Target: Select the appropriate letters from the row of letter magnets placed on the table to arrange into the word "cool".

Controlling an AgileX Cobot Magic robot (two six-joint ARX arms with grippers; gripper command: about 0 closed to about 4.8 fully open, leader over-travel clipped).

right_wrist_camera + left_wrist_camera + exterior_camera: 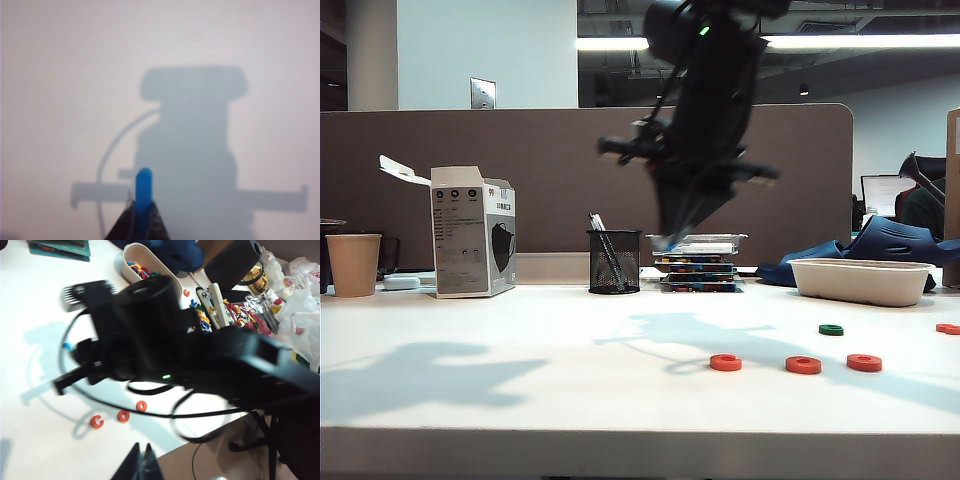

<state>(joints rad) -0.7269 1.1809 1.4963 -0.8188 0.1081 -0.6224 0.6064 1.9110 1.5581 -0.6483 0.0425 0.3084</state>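
Blue bar (144,192) sits pinched in the right pincer (141,212), raised above the table (520,400). Left pincer (141,460) is pressed together, off beside three orange rings (123,415).

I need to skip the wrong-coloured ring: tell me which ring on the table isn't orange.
The dark green ring. It lies behind the row of three orange rings, farther from the table's front edge. The other rings in view are orange.

Black right arm (705,110), looped black cable, green indicator light
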